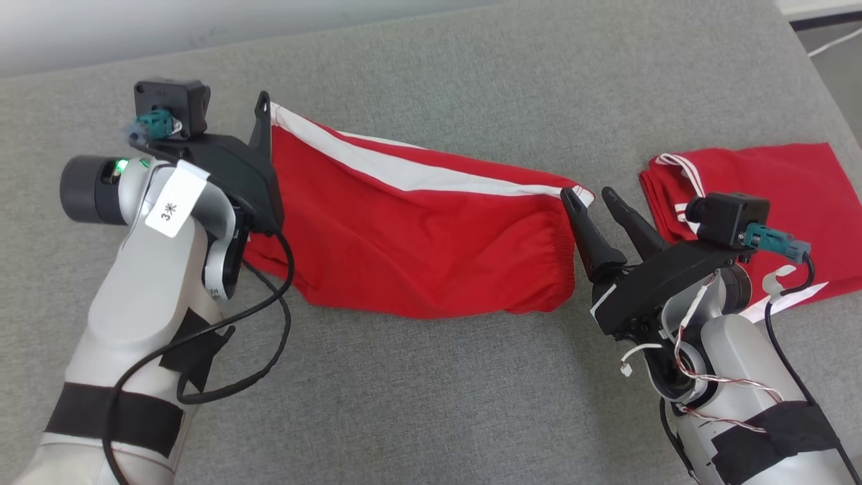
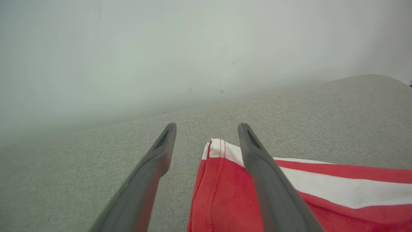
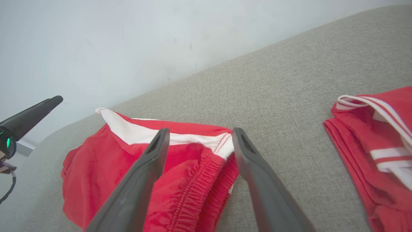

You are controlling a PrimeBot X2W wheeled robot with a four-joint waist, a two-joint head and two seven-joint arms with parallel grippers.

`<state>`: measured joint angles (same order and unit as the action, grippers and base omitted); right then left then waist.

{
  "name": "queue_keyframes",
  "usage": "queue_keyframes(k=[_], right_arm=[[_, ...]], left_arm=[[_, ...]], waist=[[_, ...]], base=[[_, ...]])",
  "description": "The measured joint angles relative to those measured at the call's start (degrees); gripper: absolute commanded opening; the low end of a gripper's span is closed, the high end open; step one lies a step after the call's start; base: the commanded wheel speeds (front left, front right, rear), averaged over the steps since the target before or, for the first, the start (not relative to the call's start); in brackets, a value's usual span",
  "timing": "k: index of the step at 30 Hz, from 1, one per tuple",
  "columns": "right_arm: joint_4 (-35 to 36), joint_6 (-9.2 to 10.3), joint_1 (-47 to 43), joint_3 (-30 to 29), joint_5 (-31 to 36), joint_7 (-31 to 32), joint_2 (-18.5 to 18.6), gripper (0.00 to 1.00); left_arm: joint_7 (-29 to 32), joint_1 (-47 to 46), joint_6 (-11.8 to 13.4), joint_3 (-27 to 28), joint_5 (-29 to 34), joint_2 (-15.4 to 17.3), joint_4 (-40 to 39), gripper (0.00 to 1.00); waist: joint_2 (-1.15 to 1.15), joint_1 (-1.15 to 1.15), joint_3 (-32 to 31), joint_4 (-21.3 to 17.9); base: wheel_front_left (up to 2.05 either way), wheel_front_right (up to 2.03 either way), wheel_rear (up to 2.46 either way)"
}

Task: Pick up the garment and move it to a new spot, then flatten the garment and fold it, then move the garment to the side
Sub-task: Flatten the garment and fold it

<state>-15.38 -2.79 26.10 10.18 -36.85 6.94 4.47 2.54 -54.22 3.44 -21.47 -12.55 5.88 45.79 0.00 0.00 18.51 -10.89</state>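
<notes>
in the head view, the pale left forearm (image 1: 135, 316) rises from 7 o'clock, wrapped in black tape and trailing a black cable (image 1: 269, 337), and the right forearm (image 1: 741, 377) rises from 5 o'clock. both hang over a grey fabric-covered bench (image 1: 431, 391).

the red shorts (image 1: 417, 236) lie on the bench at the centre, spread from 9 to 3 o'clock between the two arms. a white stripe (image 1: 404, 172) runs along their far edge and the gathered elastic waistband (image 1: 562, 256) is at the 3 o'clock end.

the right end effector (image 1: 596, 205) is at that waistband end with its fingers spread apart. in the right wrist view they straddle the white-tipped waistband corner without closing on it.

the left end effector (image 2: 207, 129) is at the 9 o'clock end, also spread open. in the left wrist view the hem corner lies between its fingers, the right finger passing over the fabric.

a folded red garment (image 1: 774, 175) with white trim lies toward 2 o'clock, apart from the shorts, partly behind the right wrist.

a pale wall (image 1: 135, 27) stands beyond the bench at 12 o'clock.
</notes>
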Motion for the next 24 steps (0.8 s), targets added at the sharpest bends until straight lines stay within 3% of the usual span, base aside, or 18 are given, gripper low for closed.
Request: queue_keyframes(k=[15, 24], right_arm=[[0.57, 1.8, -8.37, 1.98, 5.42, -1.82, 2.27, 1.0], [1.78, 1.87, -13.06, 5.89, 6.31, 0.71, 1.97, 1.0]], left_arm=[[1.03, 8.5, -2.02, -0.33, -1.92, 0.48, 7.19, 1.0], [4.04, 10.92, -3.02, -0.2, -2.81, 1.02, 8.6, 1.0]], waist=[[0.0, -0.01, -6.79, 1.33], [-0.01, -0.01, -8.77, -0.56]], base=[[0.0, 0.0, 0.0], [0.0, 0.0, 0.0]])
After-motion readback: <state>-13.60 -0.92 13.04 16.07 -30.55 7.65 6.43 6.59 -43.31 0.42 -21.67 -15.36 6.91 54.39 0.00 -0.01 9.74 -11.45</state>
